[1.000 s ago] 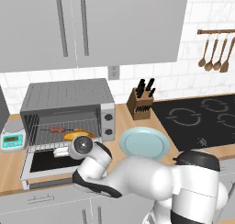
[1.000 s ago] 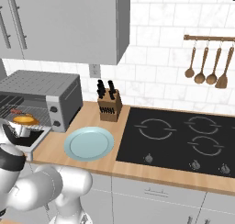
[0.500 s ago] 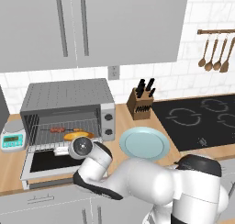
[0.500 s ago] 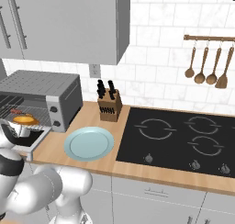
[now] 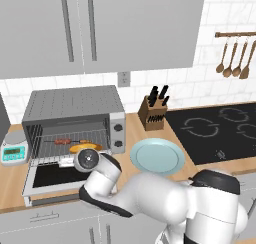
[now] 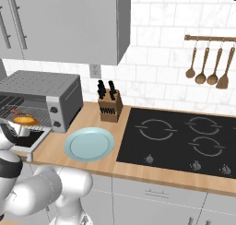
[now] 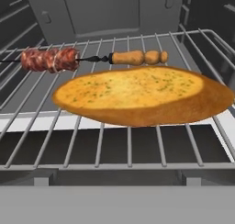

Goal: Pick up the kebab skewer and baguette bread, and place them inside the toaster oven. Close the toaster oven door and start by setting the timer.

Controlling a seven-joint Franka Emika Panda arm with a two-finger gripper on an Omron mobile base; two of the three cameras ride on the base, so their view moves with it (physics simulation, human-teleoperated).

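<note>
On the wire rack (image 7: 128, 149) inside the toaster oven (image 5: 75, 123) we see the baguette bread (image 7: 142, 97) lying just before the kebab skewer (image 7: 69, 59), its door (image 5: 55, 180) dropped open, our gripper's jaws spread wide, holding nothing.

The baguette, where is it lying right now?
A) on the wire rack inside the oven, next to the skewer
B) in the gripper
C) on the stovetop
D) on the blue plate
A: the hand view shows the baguette lying on the wire rack inside the oven, with the skewer just behind it.
</note>
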